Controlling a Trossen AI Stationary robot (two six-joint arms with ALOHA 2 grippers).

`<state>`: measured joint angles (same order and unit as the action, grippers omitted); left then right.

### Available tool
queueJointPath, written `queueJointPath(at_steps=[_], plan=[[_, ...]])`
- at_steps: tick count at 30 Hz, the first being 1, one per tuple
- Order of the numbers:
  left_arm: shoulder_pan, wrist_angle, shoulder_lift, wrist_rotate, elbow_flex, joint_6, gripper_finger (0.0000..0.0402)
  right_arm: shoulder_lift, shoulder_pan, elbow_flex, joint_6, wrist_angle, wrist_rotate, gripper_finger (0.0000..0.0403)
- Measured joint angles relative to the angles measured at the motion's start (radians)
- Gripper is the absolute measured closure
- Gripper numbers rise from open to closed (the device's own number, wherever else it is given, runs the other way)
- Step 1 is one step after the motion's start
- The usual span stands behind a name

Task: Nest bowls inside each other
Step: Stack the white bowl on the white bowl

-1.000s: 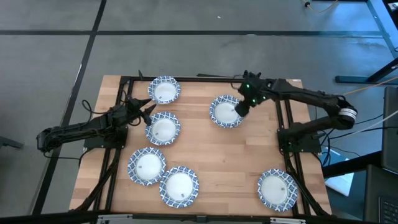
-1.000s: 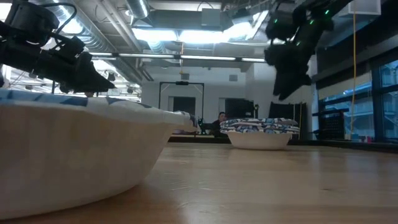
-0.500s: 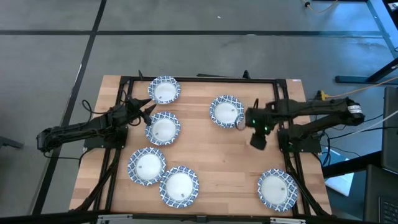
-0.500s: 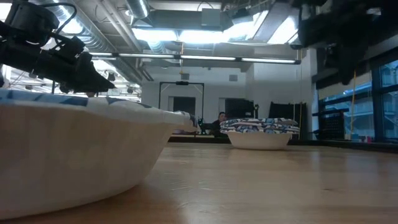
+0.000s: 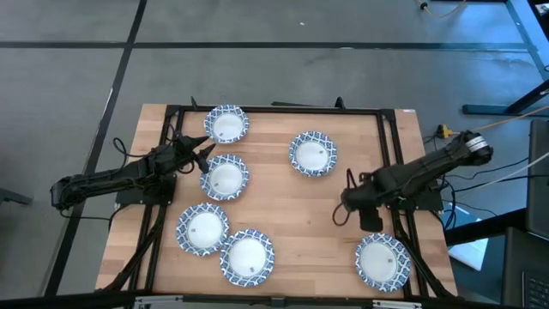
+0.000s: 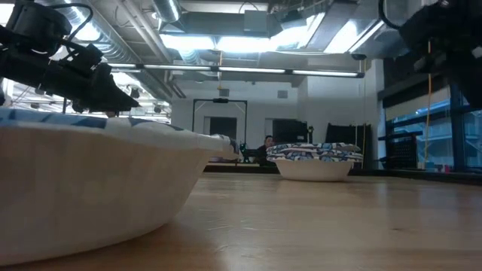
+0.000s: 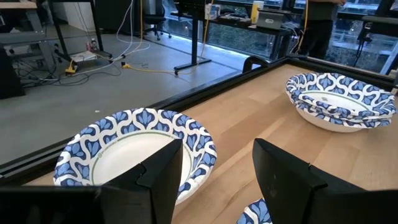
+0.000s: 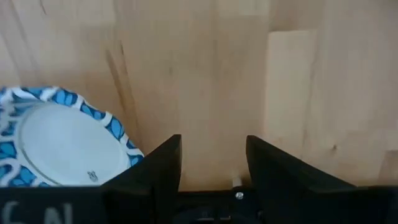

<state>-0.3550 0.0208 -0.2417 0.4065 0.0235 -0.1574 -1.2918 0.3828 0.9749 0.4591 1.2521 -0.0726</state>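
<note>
Two dark jointed arms: left arm (image 5: 111,180), right arm (image 5: 420,176) with silver elbow collar; flat black gripper fingers (image 7: 158,174).

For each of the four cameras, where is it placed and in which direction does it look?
High view: above, facing straight down on the table, six bowls and both arms.
Low view: at table height, facing level across; a near bowl fills the left, dark arm parts hang above.
Left wrist view: on the left arm, facing past its open end effector toward a bowl.
Right wrist view: on the right arm, facing down past its open end effector.
Shared: the far stacked bowl appears in the high view too.
</note>
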Motion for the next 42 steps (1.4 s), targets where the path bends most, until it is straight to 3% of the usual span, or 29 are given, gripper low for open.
queueJointPath(at_steps=[7, 11, 16, 20, 27, 35, 42], plan=[[0.000, 0.000, 0.000, 0.000, 0.000, 0.000, 0.0211, -0.156, 0.132, 0.000, -0.015, -0.032, -0.016, 0.0222], [0.000, 0.000, 0.000, 0.000, 0.000, 0.000, 0.0211, -0.227, 0.199, 0.000, -0.015, -0.083, -0.104, 0.0222], [0.000, 0.000, 0.000, 0.000, 0.000, 0.000, 0.0211, -0.261, 0.284, 0.000, 0.047, -0.124, -0.213, 0.0222], [0.000, 0.000, 0.000, 0.000, 0.000, 0.000, 0.0211, -0.262, 0.342, 0.000, 0.098, -0.164, -0.213, 0.0222], [0.000, 0.000, 0.000, 0.000, 0.000, 0.000, 0.0211, -0.292, 0.353, 0.000, 0.191, -0.167, -0.122, 0.0222], [0.000, 0.000, 0.000, 0.000, 0.000, 0.000, 0.0211, -0.391, 0.353, 0.000, 0.136, -0.227, -0.183, 0.0227], [0.000, 0.000, 0.000, 0.000, 0.000, 0.000, 0.0211, -0.423, 0.353, 0.000, 0.139, -0.242, -0.203, 0.0295]])
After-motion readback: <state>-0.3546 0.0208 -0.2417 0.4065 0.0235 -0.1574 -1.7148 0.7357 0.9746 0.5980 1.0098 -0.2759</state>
